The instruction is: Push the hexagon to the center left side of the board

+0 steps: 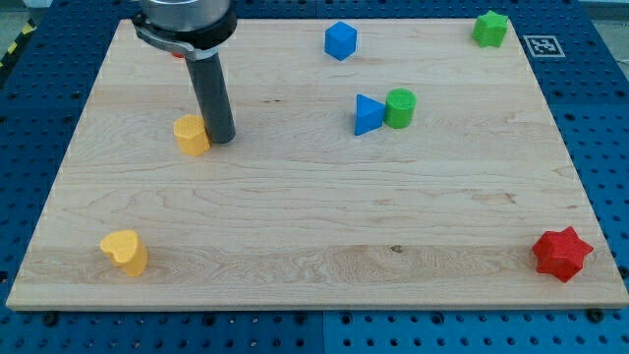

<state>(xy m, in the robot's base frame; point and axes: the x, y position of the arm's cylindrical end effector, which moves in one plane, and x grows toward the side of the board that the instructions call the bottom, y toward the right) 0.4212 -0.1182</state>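
Tip [220, 138] touches yellow hexagon [192, 135] on wooden board [314, 226].

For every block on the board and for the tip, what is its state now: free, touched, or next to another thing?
My tip: down at the board, against the yellow hexagon's right side.
Yellow hexagon: touched by tip.
Yellow heart: free.
Blue triangle: against green cylinder.
Blue cube: free.
Green star: free.
Red star: free.
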